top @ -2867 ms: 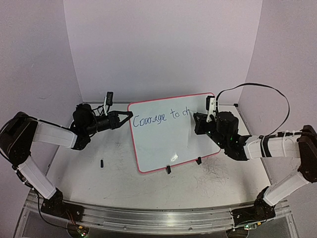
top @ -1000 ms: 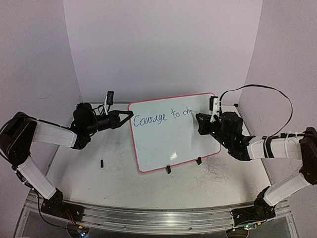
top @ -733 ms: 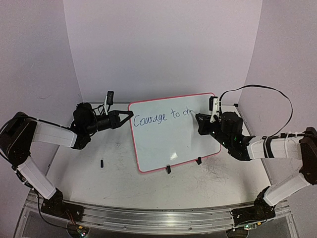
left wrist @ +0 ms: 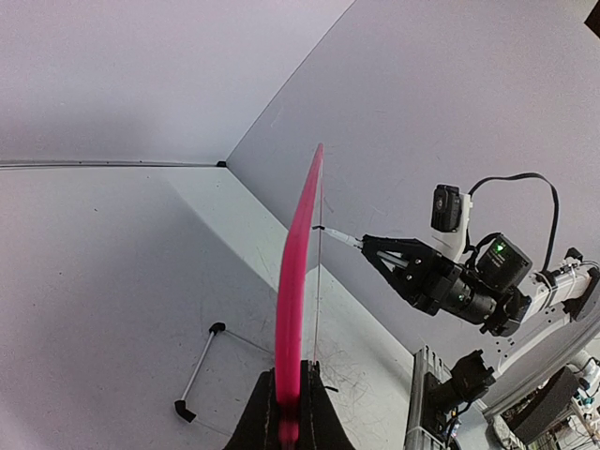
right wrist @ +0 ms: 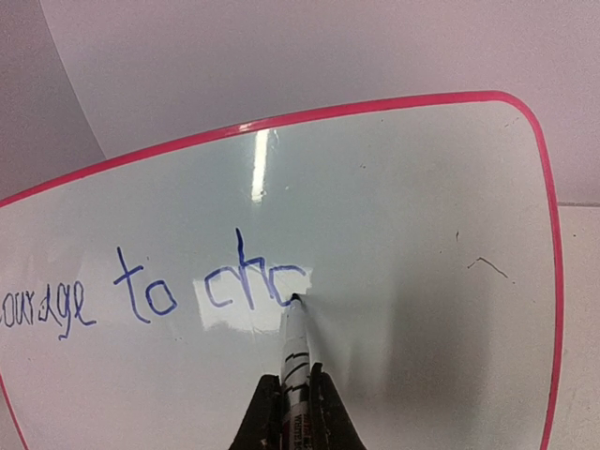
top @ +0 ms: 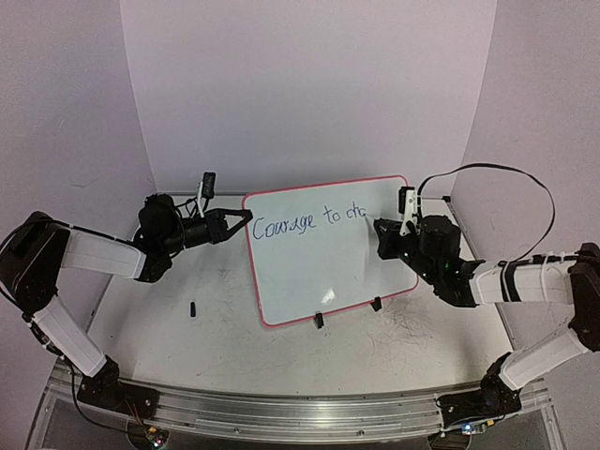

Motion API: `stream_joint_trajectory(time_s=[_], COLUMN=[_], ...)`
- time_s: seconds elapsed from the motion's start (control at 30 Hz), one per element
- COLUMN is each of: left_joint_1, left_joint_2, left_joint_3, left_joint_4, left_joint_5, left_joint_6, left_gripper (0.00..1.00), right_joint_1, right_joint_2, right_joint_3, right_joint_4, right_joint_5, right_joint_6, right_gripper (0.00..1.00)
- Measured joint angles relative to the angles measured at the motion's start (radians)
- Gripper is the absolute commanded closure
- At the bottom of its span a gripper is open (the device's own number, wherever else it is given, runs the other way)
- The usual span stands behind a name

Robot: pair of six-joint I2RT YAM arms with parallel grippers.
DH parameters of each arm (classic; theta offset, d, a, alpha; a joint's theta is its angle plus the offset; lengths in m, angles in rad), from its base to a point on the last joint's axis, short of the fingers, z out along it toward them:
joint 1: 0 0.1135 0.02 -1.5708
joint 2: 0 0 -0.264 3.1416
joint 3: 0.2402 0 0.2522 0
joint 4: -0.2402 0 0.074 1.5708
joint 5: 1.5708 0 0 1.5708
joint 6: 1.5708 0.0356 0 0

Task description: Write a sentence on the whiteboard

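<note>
The glossy white rectangular whiteboard with rounded corners and a thin red-pink rim (top: 323,272) stood upright, slightly tilted, at the middle of the scuffed grey-white tabletop (top: 216,323). It rested on two small black clip feet (top: 319,321) along its near edge.

The left gripper (top: 246,217) was at the board's upper left edge. In the left wrist view its fingers (left wrist: 317,424) were clamped on the pink rim, one on each side.

The right gripper (top: 382,228) was at the board's upper right part, closed around a slim white marker with black bands (right wrist: 295,347). The marker tip touched the board surface.

The thin dark blue cursive handwriting (right wrist: 178,286) ran along the upper part of the board from its left side. It read "Courage to ch" plus one rounded letter, and the marker tip sat at the right end of that letter. The board's right portion and lower half carried no writing.

A small black cylindrical object (top: 193,308) lay on the tabletop to the left of the board, well apart from it.
</note>
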Motion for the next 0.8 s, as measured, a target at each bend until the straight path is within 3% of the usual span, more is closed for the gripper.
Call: stream_joint_trajectory(time_s=[0.8], left_joint_1=[-0.003], left_joint_2=[-0.006], left_joint_3=[0.0], left_joint_4=[-0.01], left_joint_5=[-0.007], left_joint_6=[0.003], left_gripper=[1.0], right_joint_1=[0.0], right_joint_2=[0.004], right_joint_3=[-0.002], right_joint_4=[0.014], right_joint_5=[0.011], right_joint_6=[0.011], right_gripper=[1.0])
